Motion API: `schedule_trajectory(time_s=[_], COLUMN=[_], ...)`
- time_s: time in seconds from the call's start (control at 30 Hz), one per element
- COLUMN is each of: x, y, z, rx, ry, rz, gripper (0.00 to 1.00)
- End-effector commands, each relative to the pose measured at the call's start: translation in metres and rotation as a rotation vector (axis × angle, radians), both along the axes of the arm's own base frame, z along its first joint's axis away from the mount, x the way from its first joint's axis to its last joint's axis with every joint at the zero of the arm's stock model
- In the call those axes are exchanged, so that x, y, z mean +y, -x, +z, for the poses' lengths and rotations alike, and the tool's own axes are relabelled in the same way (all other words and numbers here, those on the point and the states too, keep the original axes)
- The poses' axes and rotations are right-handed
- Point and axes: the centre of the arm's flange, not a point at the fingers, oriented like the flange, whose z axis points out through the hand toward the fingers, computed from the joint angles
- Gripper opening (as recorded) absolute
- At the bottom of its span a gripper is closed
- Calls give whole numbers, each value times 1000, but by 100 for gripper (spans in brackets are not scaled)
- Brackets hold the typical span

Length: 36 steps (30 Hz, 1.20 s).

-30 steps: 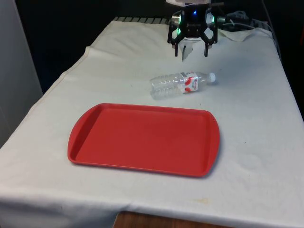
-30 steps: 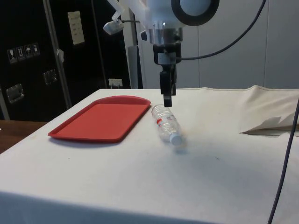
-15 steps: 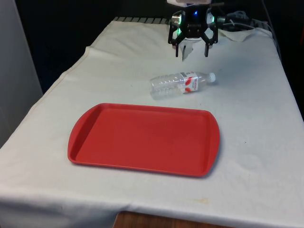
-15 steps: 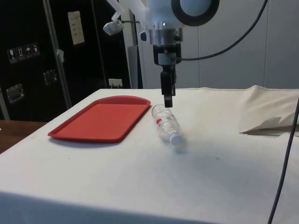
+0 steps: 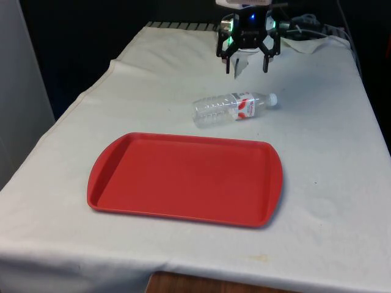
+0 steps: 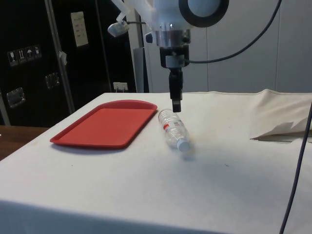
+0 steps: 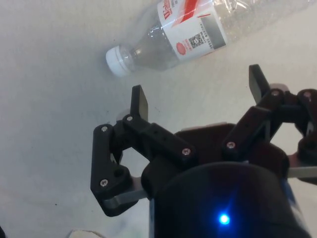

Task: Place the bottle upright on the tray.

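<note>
Bottle lies on its side on the surface, just beyond the tray, long axis across the front view, cap toward its right. My jaws are open and empty, gripper hovering above and behind the bottle.

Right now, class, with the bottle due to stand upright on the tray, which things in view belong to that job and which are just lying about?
Belongs to the job:
clear plastic water bottle, lying on its side on the cloth
red tray, bare
gripper, open, above the table beyond the bottle

Just lying about:
white tablecloth
rumpled fold of cloth at the table's edge
</note>
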Motion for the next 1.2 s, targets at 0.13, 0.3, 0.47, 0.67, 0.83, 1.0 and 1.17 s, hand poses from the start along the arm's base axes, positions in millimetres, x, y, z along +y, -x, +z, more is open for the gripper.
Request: schedule_trajectory(time_s=[0.13, 0.3, 0.47, 0.67, 0.83, 1.0, 1.17], x=[1, 1, 1, 1, 0, 1, 1], y=[0, 0, 0, 0, 0, 1, 1], z=[1, 0, 0, -1, 0, -2, -2], rx=[-6, -7, -8, -8, 1, -8, -6], ry=[0, 1, 2, 3, 5, 6, 6], rz=[35, 71, 111, 153, 177, 215, 245], gripper=[100, 100, 100, 100, 100, 100, 100])
